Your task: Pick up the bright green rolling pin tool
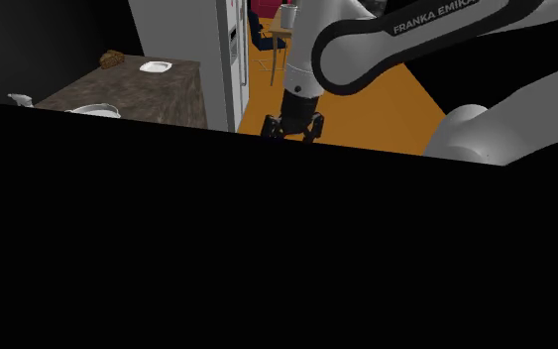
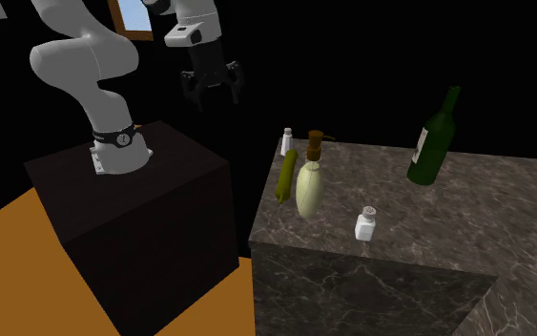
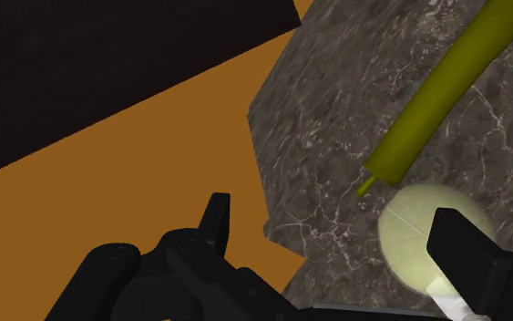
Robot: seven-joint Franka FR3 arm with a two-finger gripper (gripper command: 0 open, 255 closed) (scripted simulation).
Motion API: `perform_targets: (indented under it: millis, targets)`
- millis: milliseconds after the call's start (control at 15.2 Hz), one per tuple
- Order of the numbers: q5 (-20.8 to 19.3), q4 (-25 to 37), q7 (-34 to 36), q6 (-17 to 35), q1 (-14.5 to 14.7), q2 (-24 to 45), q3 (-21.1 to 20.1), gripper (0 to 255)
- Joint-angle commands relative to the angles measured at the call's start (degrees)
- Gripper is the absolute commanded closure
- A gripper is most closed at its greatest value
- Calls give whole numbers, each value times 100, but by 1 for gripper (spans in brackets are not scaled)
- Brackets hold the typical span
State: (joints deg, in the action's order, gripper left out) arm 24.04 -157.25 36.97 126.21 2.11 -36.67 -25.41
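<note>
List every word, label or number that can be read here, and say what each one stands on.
"FRANKA EMIK": white letters on the arm's dark link in the shoulder view; the end is cut off.
Small mark on the dark band at the arm's base: too small to read.
The green bottle and the olive-green rolling pin bear no readable text.

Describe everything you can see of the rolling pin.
The rolling pin is a plain olive-green cylinder with a thin peg at one end. It lies flat on the dark marbled counter by the edge, close beside a pale bottle; contact unclear. The open gripper hangs apart from it.
</note>
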Motion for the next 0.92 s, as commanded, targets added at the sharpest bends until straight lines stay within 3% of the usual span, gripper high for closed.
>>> perform_targets:
  millis: [0, 330, 528, 660, 792, 858]
  targets:
    - [166, -41, 437, 460, 11, 353, -369, 0]
    - [142, 184, 1596, 1569, -287, 1552, -1324, 0]
    - [-362, 424, 2560, 2233, -701, 2425, -1965, 0]
    - [-1138, 618, 3489, 2648, -1105, 3102, -2413, 0]
    - [-2534, 864, 4848, 2962, -1419, 3912, -2644, 0]
    - [-3350, 1027, 5608, 3038, -1360, 4333, -2520, 0]
